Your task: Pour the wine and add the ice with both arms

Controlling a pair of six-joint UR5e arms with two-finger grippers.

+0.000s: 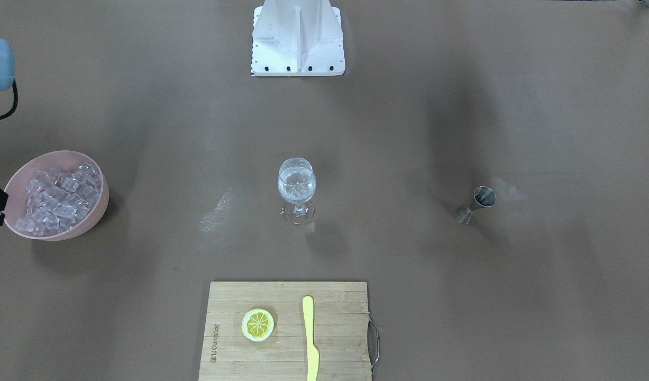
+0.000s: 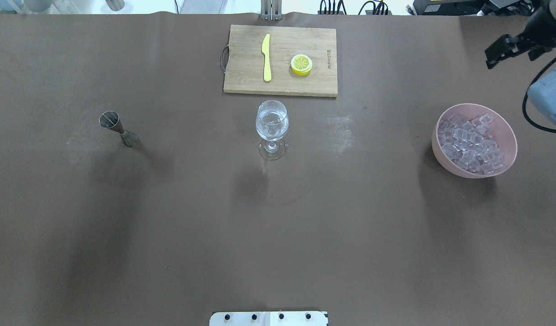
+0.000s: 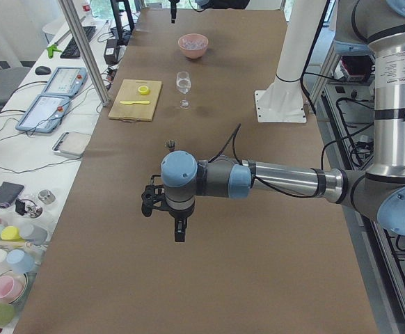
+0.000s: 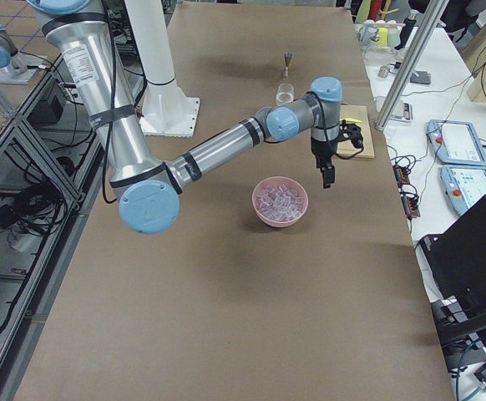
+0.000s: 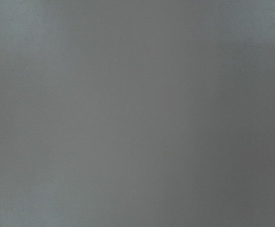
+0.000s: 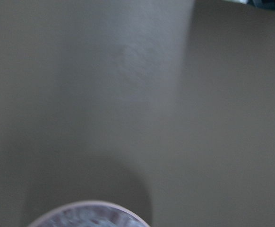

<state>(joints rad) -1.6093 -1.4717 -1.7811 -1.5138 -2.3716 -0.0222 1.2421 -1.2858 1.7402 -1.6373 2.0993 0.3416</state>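
Observation:
The wine glass (image 2: 272, 124) stands upright at the table's middle with clear liquid in its cup; I cannot tell whether wine is in it. A pink bowl (image 2: 509, 136) full of ice (image 2: 470, 145) sits on the robot's right side. My right gripper (image 2: 490, 59) hangs above the table beyond the bowl, seen edge-on, so I cannot tell its state; its wrist view catches only the bowl's rim (image 6: 88, 204). My left gripper (image 3: 179, 235) shows only in the exterior left view, high over bare table near the steel jigger (image 2: 118, 129); I cannot tell its state either.
A wooden cutting board (image 2: 241, 72) at the far edge carries a yellow knife (image 2: 266, 56) and a lemon slice (image 2: 301, 64). The white robot base (image 1: 298, 39) stands at the near edge. The left wrist view shows only brown table cover.

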